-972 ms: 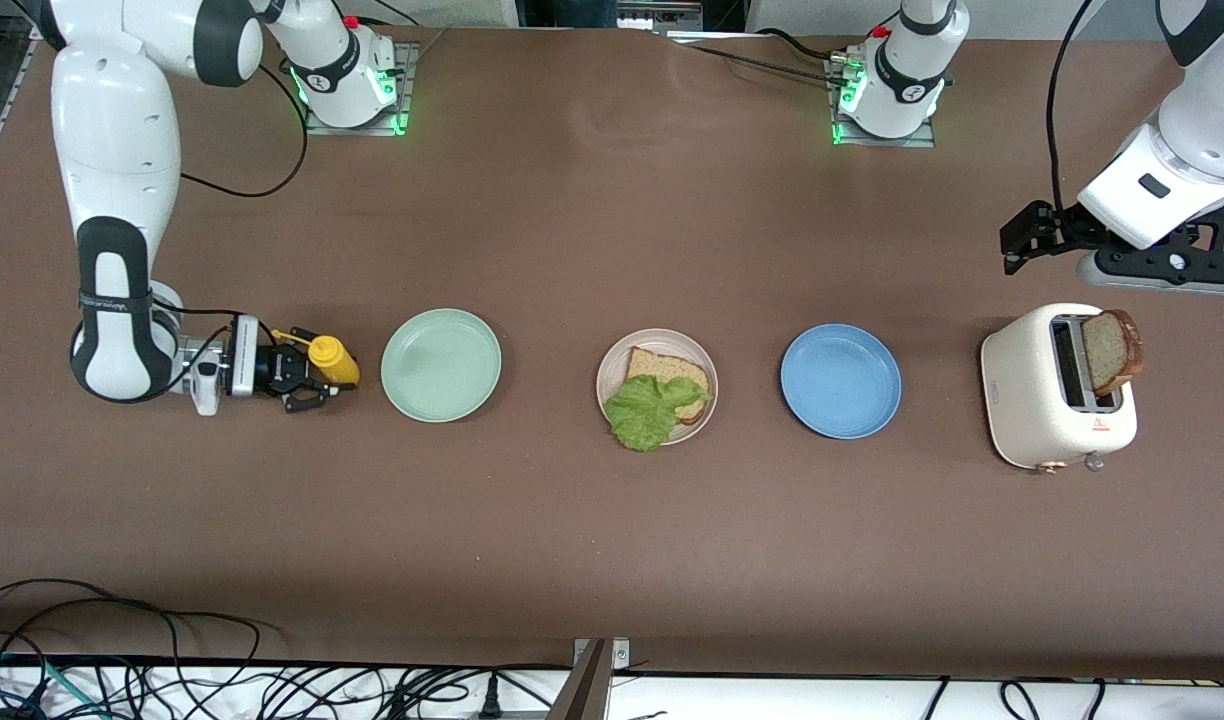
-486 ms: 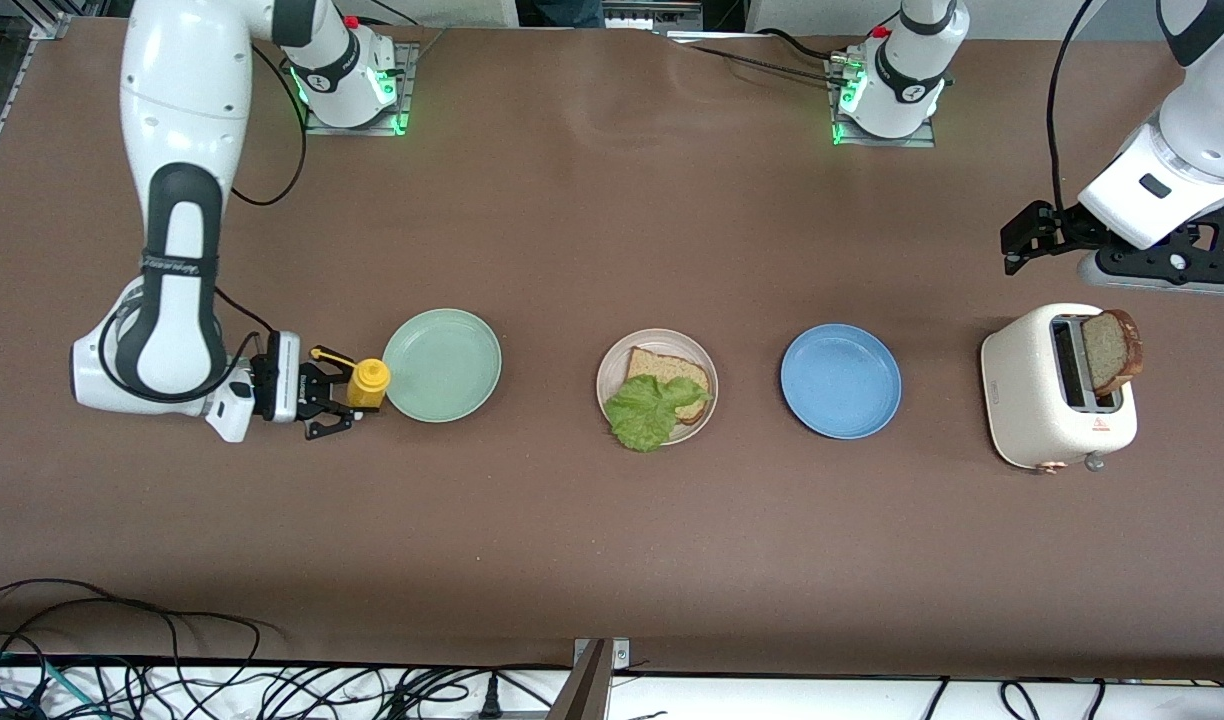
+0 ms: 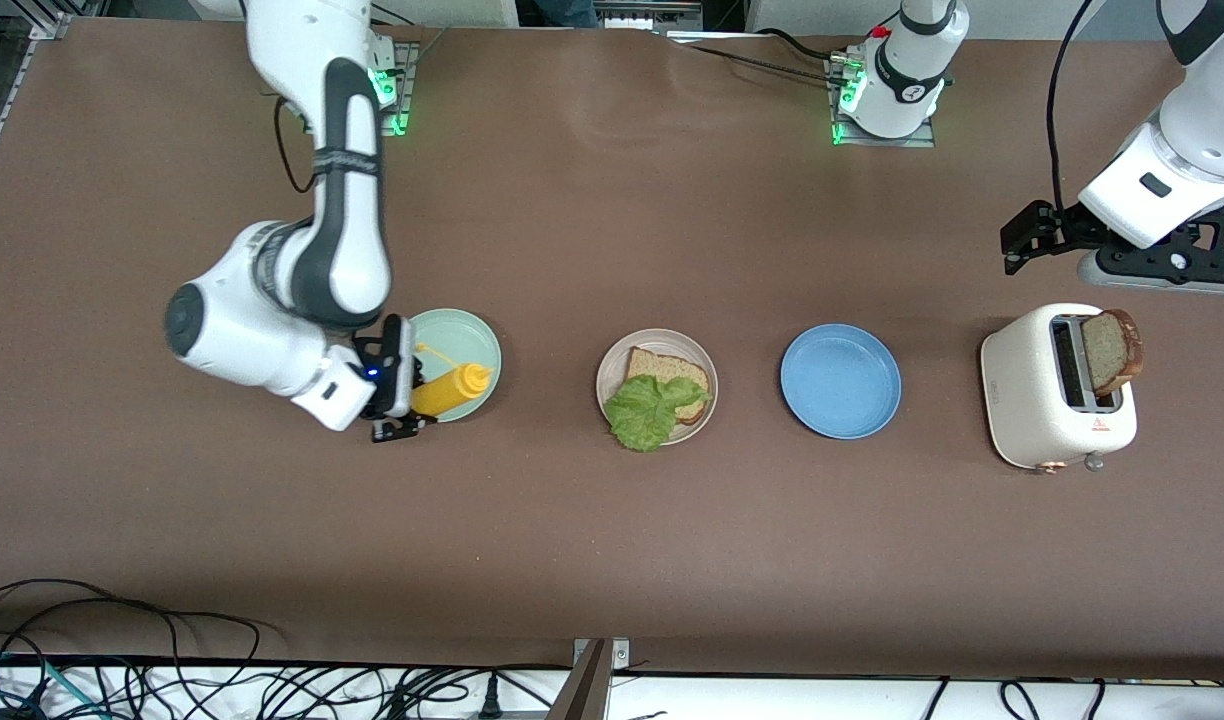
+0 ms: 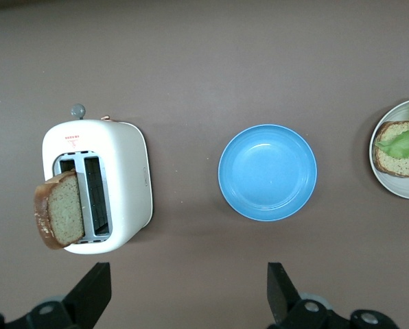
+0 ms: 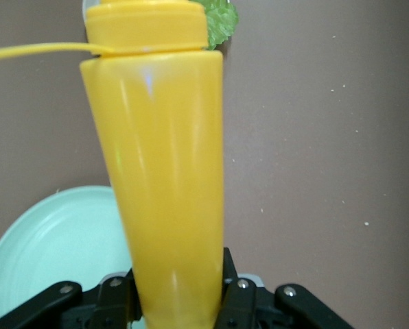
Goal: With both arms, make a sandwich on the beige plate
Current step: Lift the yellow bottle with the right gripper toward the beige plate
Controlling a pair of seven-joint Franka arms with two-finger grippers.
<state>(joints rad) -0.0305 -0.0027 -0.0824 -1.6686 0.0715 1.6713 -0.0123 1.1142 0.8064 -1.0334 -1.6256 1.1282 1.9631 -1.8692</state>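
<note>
Right gripper (image 3: pixel 404 400) clamps a yellow squeeze bottle (image 3: pixel 450 388), apparently mustard, over the green plate (image 3: pixel 472 335); left gripper (image 4: pixel 187 295) waits wide above the toaster (image 3: pixel 1032 390)

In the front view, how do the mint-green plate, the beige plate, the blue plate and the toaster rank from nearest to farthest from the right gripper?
The right gripper holds a yellow bottle.
1. Mint-green plate: directly under the gripper.
2. Beige plate: mid-table, with bread and lettuce.
3. Blue plate: toward the left arm's end.
4. Toaster: at the left arm's end.

Bread slice (image 4: pixel 57 218) in toaster (image 4: pixel 98 184) (blue plate (image 4: pixel 267 172) beside).
</note>
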